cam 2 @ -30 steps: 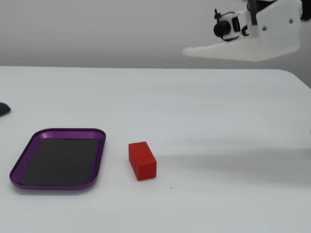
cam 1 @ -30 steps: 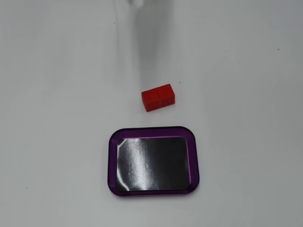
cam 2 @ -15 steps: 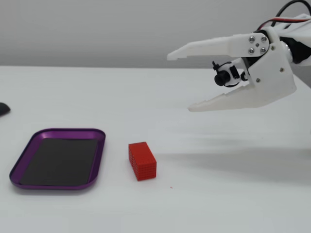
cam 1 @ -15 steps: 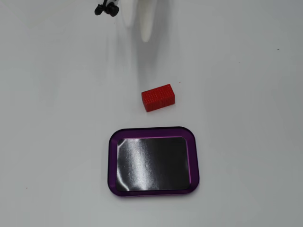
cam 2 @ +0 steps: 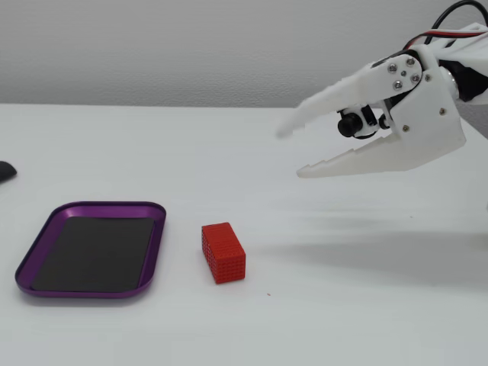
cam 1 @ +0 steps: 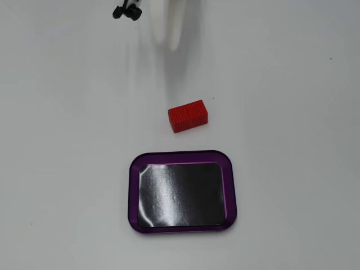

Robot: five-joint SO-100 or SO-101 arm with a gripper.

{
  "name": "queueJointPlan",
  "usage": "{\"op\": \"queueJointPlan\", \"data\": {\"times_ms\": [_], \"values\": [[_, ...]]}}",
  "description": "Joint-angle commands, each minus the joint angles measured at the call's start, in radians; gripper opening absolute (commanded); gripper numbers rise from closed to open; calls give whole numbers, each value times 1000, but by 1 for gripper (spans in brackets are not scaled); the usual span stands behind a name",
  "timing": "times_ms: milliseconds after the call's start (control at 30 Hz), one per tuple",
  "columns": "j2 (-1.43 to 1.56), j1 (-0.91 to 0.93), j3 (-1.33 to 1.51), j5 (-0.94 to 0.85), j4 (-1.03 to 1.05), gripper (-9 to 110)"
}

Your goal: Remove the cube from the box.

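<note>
Lying on the bench (cam 2: 366,305) just outside the box (cam 2: 156,244), the cube (cam 2: 223,252) (long axis across your arm's reach) sat below-left of your spread, empty end effector (cam 2: 293,152).

The cube (cam 1: 188,116) looks like bright red plastic with a fine bumpy grid over every visible face, rough rather than smooth. The box (cam 1: 134,185) has a purple rim with a metallic sheen, and its black floor is glossy, throwing back pale streaks of light in a fixed view. The hand (cam 2: 292,152) is matt white plastic with small metal screws and toothed finger edges. The table (cam 2: 343,305) is smooth, matt white.
</note>
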Motion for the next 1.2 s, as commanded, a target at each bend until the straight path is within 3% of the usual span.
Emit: {"op": "queueJointPlan", "data": {"times_ms": [0, 1167], "values": [[44, 0, 6, -3, 3, 1], [44, 0, 8, -3, -12, 1]]}}
